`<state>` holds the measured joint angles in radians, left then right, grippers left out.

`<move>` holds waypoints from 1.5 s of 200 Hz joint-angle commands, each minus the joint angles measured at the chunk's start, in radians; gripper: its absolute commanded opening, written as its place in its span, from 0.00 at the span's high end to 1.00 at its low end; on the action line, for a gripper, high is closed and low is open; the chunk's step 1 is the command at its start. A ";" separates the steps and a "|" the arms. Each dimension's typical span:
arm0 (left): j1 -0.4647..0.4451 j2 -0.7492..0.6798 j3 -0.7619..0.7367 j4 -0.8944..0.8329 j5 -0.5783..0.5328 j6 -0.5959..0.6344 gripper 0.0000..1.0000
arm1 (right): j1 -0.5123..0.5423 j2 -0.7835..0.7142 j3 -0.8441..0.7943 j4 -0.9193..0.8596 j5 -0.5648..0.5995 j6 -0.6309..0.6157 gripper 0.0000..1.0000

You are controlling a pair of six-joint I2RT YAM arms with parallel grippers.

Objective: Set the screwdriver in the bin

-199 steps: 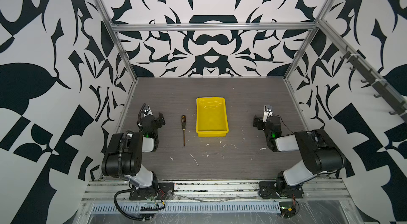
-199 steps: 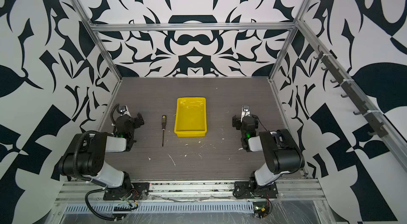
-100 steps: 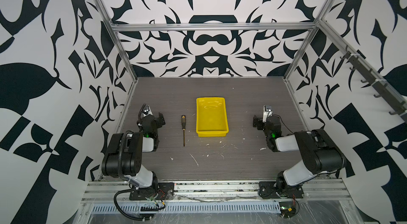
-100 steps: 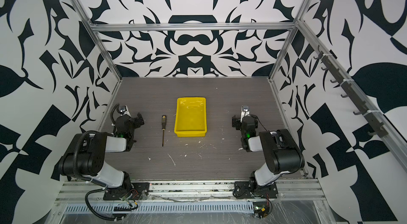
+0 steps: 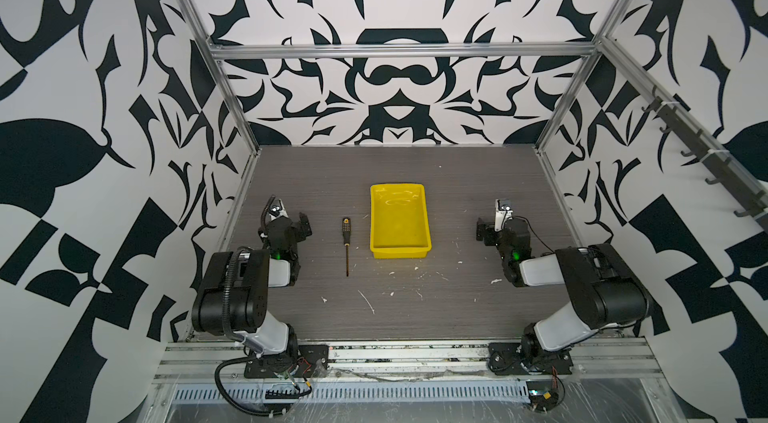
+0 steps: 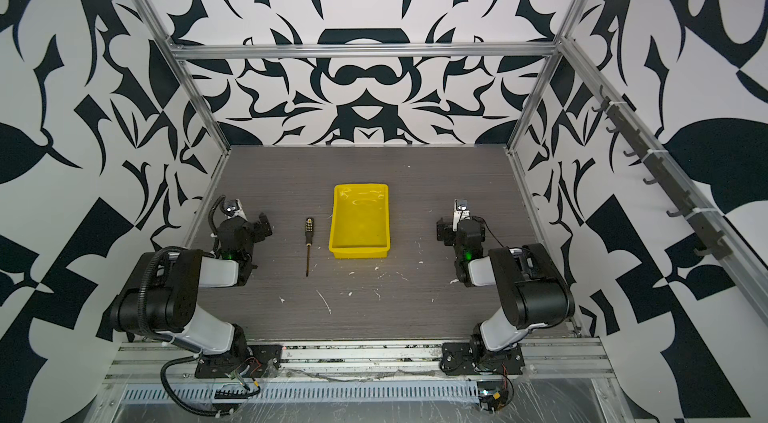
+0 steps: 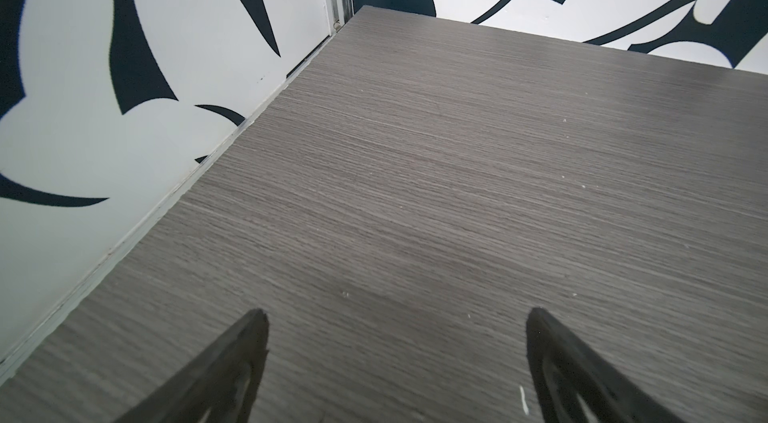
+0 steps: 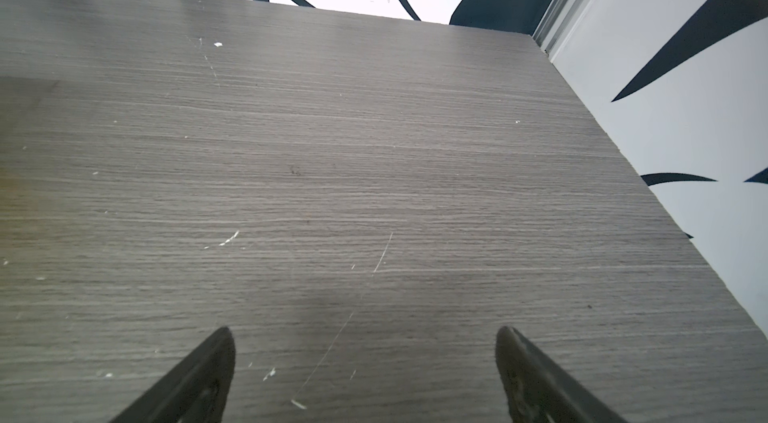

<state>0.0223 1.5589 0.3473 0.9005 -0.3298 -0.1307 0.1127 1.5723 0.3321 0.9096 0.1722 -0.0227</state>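
Near the left edge of the grey wood-grain table surface, the left gripper is sitting low, jaws spread wide, gripping nothing. The slim black-handled, yellow-dotted screwdriver is lying flat mid-surface, just left of the shallow yellow plastic bin, not touching it. Near the right edge, the right gripper is sitting released, empty.
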 commanded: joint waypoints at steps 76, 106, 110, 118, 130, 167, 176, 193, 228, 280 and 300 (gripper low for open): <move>-0.062 -0.052 -0.108 0.232 0.098 0.117 0.01 | 0.060 -0.367 0.066 -0.408 0.289 0.090 0.00; -0.096 -0.200 -0.184 0.253 0.115 0.154 0.01 | 0.077 -0.558 0.090 -0.602 0.292 0.055 0.00; -0.099 -0.229 -0.180 0.223 0.111 0.154 0.01 | 0.078 -0.595 0.105 -0.657 0.279 0.069 0.00; -0.102 -0.318 -0.167 0.150 0.123 0.155 0.01 | 0.078 -0.657 0.137 -0.760 0.271 0.118 0.00; -0.112 -0.485 -0.132 -0.061 0.168 0.116 0.01 | 0.079 -0.739 0.200 -0.948 0.264 0.225 0.00; -0.123 -0.891 0.078 -0.798 0.051 -0.333 0.01 | 0.075 -0.831 0.294 -1.431 0.176 0.563 0.00; -0.121 -0.926 0.111 -0.939 -0.036 -0.470 0.01 | 0.073 -0.837 0.262 -1.447 0.122 0.579 0.00; -0.120 -0.962 0.196 -1.147 -0.046 -0.486 0.01 | 0.073 -0.829 0.243 -1.460 0.032 0.593 0.00; -0.120 -0.988 0.273 -1.476 -0.176 -0.686 0.01 | 0.074 -0.802 0.176 -1.411 0.071 0.631 0.00; -0.121 -0.960 0.148 -1.489 0.100 -1.029 0.01 | 0.090 -0.923 0.041 -1.289 0.082 0.635 0.00; -0.122 -0.861 0.111 -1.501 0.168 -1.055 0.01 | 0.090 -0.951 0.023 -1.270 0.074 0.636 0.00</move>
<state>-0.0986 0.6102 0.5053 -0.5167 -0.2977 -1.0412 0.1982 0.6575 0.3603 -0.4225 0.2302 0.5961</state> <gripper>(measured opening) 0.993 0.999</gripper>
